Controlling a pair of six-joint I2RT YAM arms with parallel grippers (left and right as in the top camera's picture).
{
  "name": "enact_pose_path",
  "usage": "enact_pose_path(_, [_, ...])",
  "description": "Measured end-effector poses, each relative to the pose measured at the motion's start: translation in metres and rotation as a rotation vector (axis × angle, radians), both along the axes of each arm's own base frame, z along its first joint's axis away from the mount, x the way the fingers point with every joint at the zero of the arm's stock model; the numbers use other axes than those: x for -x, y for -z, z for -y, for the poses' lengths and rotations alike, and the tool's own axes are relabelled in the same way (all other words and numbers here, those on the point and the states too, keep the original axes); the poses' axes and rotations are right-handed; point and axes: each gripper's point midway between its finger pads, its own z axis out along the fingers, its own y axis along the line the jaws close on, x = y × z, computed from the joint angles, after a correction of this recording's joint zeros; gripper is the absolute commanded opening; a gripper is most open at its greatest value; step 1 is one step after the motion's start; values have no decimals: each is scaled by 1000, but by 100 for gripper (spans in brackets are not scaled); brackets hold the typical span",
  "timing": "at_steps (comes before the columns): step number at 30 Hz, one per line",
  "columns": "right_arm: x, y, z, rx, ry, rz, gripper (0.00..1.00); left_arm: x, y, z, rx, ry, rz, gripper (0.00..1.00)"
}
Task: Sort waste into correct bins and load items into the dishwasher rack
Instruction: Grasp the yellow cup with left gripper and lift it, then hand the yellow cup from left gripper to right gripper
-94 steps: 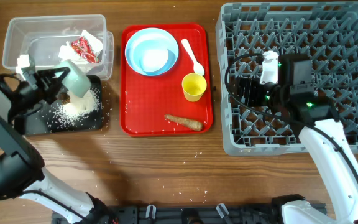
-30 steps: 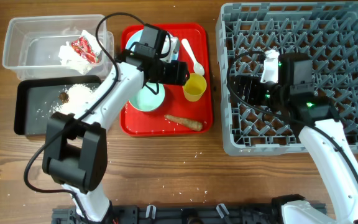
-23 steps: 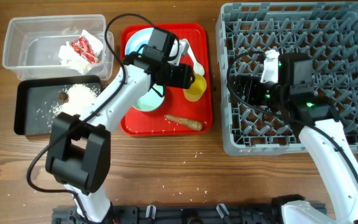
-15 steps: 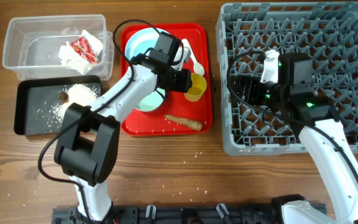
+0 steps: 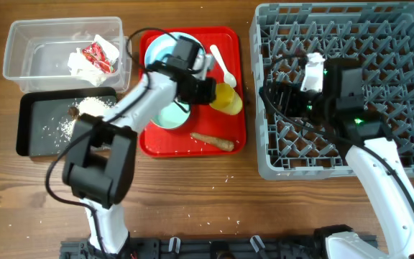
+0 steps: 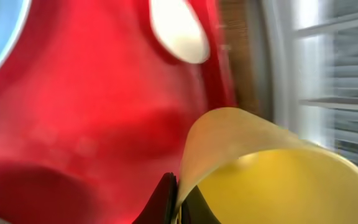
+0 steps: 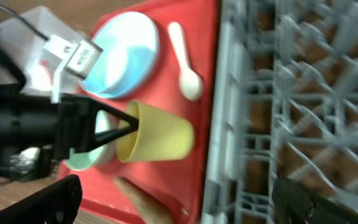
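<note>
My left gripper (image 5: 211, 92) is shut on the rim of the small yellow cup (image 5: 227, 98), which is tilted on its side above the red tray's right part. In the left wrist view the fingers (image 6: 178, 200) pinch the cup wall (image 6: 278, 174). The cup (image 7: 160, 134) also shows in the right wrist view. My right gripper (image 5: 279, 97) is open and empty over the left edge of the grey rack (image 5: 351, 43). The light blue bowl (image 5: 160, 50), pale green bowl (image 5: 168, 116), white spoon (image 5: 223, 66) and carrot-like root (image 5: 213, 141) lie on the tray. No plate shows.
The clear tub (image 5: 31, 43) holds the red wrapper (image 5: 95, 56) and white tissue (image 5: 77, 65). The black tray (image 5: 38, 133) holds rice (image 5: 88, 108) and a dark lump (image 5: 72, 111). The flat red tray (image 5: 192, 147) lies between the bins and the rack. Rice grains dot the table.
My left arm swung from the black tray to the red tray, left the green bowl there, closed on the yellow cup's rim and tipped it toward the rack. The right arm barely moved.
</note>
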Motion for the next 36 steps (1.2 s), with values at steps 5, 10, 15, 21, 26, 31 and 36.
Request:
enact_pose_path(5, [-2, -27, -27, -110, -149, 106, 100, -8, -66, -27, 435, -1, -98, 4])
enact_pose_path(10, [0, -47, -61, -227, -395, 230, 100, 10, -126, -32, 799, 123, -174, 4])
enact_pose_path(15, [4, -66, -85, -358, -609, 348, 100, 25, -147, -24, 913, 194, -231, 4])
enact_pose_path(21, [7, -66, -98, -394, -685, 369, 90, 41, -150, -3, 928, 247, -282, 4])
enact_pose_path(26, [13, -65, -108, -406, -716, 363, 77, 49, -151, 8, 927, 276, -301, 4])
enact_pose_path(31, [13, -62, -107, -408, -711, 343, 70, 50, -152, 8, 933, 280, -304, 4])
enact_pose_path(36, [14, -59, -106, -410, -706, 322, 72, 49, -151, 8, 929, 278, -303, 4])
